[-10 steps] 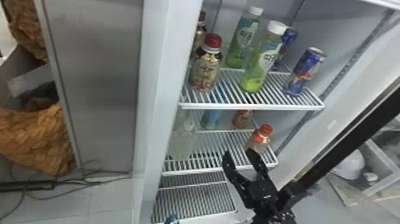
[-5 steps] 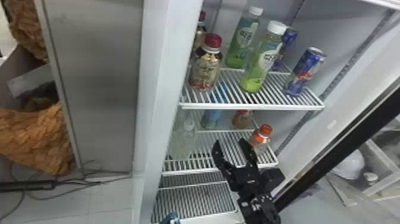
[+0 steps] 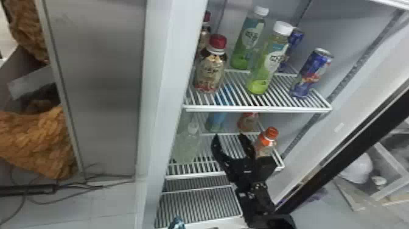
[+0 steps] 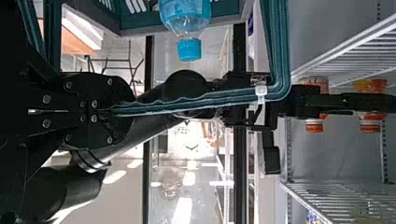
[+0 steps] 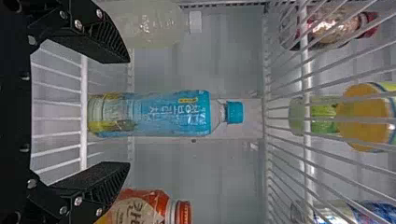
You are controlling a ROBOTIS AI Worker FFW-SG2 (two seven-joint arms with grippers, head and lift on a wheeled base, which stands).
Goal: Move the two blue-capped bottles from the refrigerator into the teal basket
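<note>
The left gripper (image 4: 109, 111) holds the teal basket (image 4: 140, 19) tight by its handle, with one blue-capped bottle (image 4: 186, 16) inside. To the right, another blue-capped bottle (image 3: 216, 121) stands on a shelf, farther in than the right gripper (image 3: 229, 136), facing the gap between its wide-apart fingers.

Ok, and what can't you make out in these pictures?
- Blue-capped bottle on the shelf: head view, its top is behind the wires of the shelf above.
- Front orange-capped bottle: head view, its base is behind the right gripper.
- Bottle in the basket: left wrist view, its base is cut off by the top edge.
- Basket: left wrist view, the same edge cuts off the rest.
</note>
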